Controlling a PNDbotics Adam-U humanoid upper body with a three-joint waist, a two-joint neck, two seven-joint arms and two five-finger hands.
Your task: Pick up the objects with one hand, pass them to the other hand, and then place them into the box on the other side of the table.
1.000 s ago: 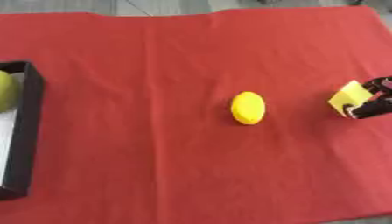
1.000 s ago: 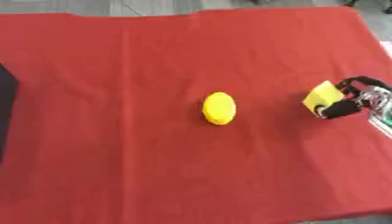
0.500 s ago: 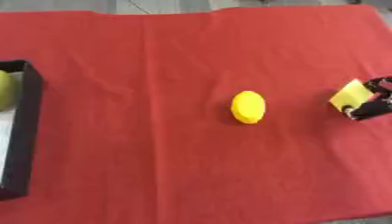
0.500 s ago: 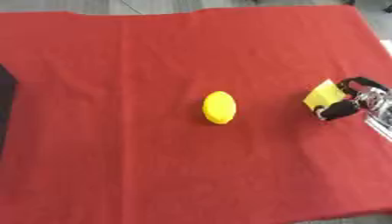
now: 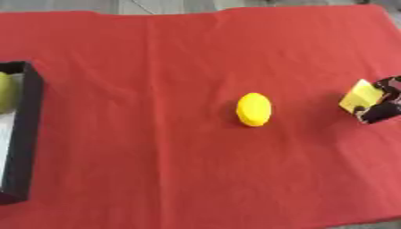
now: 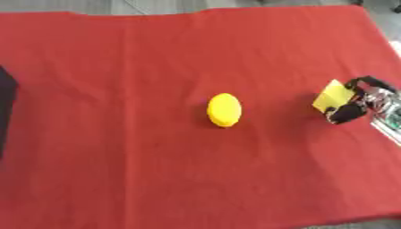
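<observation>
At the left edge of the table a black rectangular box [image 5: 30, 134] is sitting on the wide red cloth [image 5: 156, 170], with a rounded yellow-green object [image 5: 6, 91] lying inside it against the upper end; a pale surface is showing in the lower part of the box. Near the middle of the cloth a round yellow object with a flat top, like a short cylinder, is lying on its own, well apart from both the box and the hand. At the right edge the robot's right hand [image 6: 362, 103], black with silvery parts, is reaching in low over the cloth, and its dark fingers [image 6: 344, 112] are curling around a small flat yellow block [image 6: 332, 95], gripping it from the right side so that the block's pale yellow face is tilting up and toward the centre of the table. The block is standing just above or on the cloth; which one cannot be told. The left hand is not showing in either view.
</observation>
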